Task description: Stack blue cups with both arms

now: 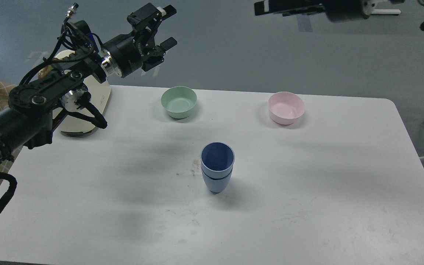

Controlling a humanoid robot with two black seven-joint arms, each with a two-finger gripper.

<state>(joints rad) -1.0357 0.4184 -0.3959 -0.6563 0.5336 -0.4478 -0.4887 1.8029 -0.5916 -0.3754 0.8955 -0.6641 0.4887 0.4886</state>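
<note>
Bench [307, 221] centre: blue cups [217, 167] nested, stacking looks done. Left gripper [168, 27] raised, fingers spread, empty; right gripper [267, 7] fingers unclear. Next: retract.

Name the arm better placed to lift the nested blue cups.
Left, marginally. The left gripper hangs open, fully in view, up-left of the nested blue cups. The right gripper sits at the top edge, jaws unreadable. Neither is close.
</note>
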